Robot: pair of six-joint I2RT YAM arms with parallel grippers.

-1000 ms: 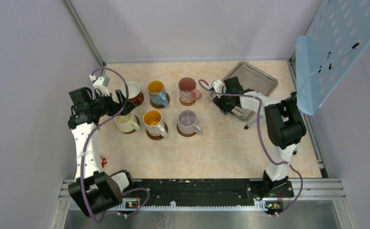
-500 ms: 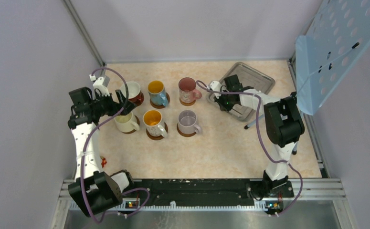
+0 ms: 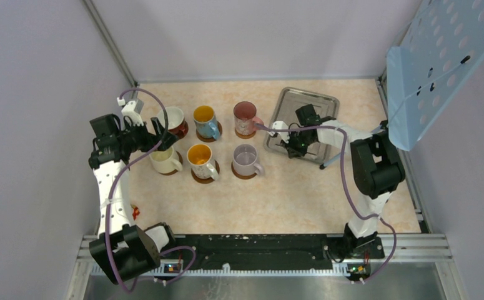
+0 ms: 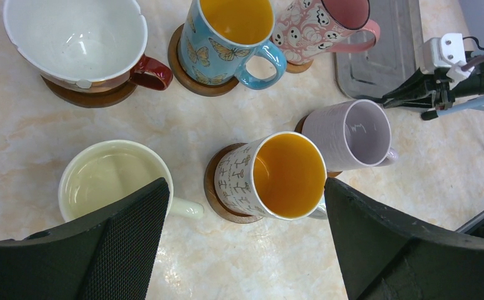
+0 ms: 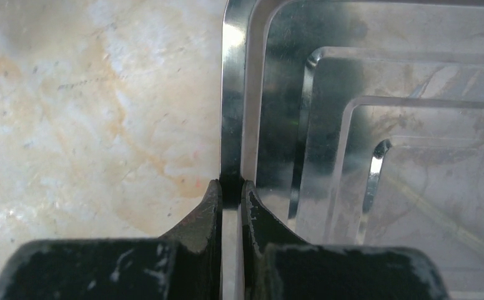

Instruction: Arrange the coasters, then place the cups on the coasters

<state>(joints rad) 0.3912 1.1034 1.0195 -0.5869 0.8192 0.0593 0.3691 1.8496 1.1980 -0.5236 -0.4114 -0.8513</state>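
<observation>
6 cups (image 3: 202, 159) on coasters (image 4: 213, 189); right claw (image 5: 230, 185) pinches tray rim (image 5: 233, 94).

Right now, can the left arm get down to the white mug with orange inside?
Probably yes. The left fingers are open high up, short of the white mug. The lilac mug and the cream mug stand close, so a finger could brush them.

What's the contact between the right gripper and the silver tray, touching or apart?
Touching. The right wrist view shows the right gripper shut on the raised rim of the silver tray, a finger pressed against each side.
</observation>
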